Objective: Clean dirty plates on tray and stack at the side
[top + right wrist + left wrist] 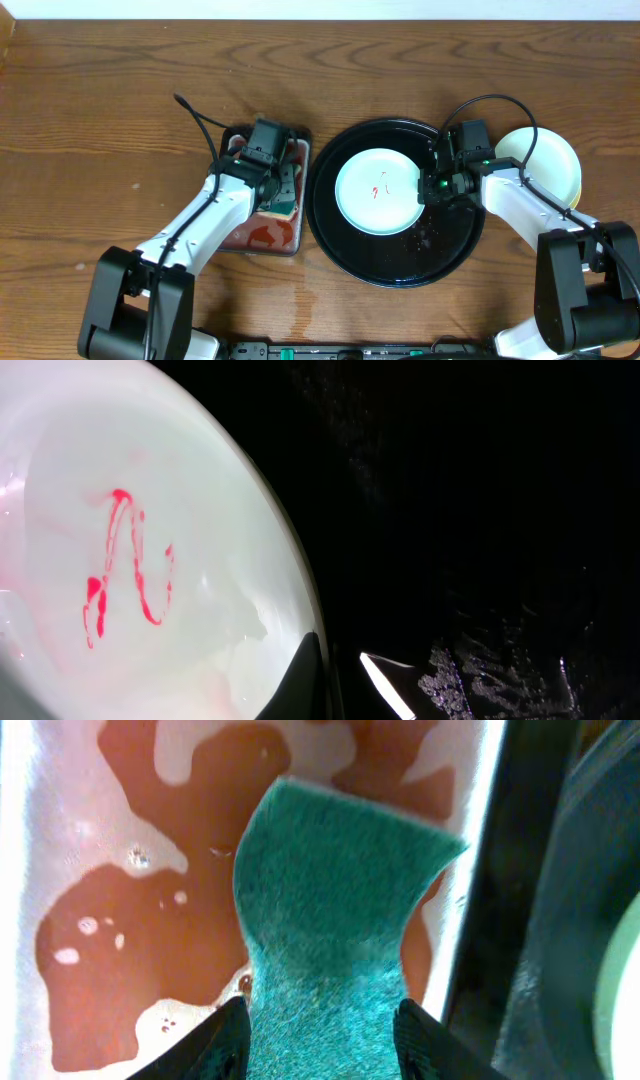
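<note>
Wooden table [90, 120] bears sponge [330, 920] in metal tray [268, 238], beside black tray [390, 262].

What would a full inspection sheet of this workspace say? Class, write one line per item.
Surface: wooden table, grain visible.
Job's things: mint plate with a red squiggle lies in the black tray; pale yellow plate sits outside it, on the right.
Clutter: metal tray of red liquid, left of the black tray.
End effectors: left end effector is part open over a green sponge in the metal tray; right end effector is shut on the mint plate's rim.
Cables: black cable loops over each arm.
Surroundings: pale strip beyond the far table edge.
</note>
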Controlling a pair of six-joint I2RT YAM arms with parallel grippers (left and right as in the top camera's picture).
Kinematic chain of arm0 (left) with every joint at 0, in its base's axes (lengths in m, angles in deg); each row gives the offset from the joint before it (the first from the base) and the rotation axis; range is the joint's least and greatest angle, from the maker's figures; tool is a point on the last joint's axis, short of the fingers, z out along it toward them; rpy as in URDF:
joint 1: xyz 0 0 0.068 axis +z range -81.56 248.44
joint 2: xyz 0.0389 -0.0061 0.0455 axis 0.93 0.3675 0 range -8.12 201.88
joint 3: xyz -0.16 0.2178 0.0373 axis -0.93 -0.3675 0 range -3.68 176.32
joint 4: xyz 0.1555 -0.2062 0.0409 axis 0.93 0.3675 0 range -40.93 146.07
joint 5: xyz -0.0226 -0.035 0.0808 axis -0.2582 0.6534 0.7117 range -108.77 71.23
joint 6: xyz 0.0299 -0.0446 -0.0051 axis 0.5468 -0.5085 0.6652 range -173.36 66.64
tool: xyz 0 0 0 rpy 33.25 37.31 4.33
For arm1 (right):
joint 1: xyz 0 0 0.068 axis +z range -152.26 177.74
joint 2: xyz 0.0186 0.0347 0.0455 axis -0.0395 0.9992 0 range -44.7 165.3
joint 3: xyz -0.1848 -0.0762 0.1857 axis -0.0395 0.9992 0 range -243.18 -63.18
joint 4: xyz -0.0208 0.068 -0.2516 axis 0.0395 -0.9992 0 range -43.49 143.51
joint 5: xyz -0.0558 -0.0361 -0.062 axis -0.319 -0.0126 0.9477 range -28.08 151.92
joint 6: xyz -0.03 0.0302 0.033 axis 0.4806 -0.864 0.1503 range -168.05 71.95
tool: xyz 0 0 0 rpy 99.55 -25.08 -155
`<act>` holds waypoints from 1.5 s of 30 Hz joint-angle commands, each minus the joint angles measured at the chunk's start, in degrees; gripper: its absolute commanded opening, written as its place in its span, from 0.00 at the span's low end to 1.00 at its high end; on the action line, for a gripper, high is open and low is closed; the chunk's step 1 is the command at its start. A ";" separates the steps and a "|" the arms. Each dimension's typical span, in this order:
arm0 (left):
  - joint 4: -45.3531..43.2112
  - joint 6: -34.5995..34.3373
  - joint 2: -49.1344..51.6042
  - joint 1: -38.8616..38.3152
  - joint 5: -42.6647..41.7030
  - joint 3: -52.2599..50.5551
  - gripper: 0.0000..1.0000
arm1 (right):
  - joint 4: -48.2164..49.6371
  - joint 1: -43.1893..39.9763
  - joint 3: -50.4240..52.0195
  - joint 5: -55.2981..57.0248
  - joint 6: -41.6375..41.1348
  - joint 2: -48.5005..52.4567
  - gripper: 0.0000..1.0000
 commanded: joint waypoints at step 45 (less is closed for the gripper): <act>-3.69 1.36 6.25 0.33 3.02 -2.43 0.36 | -0.94 0.68 0.24 0.17 0.37 -0.94 0.01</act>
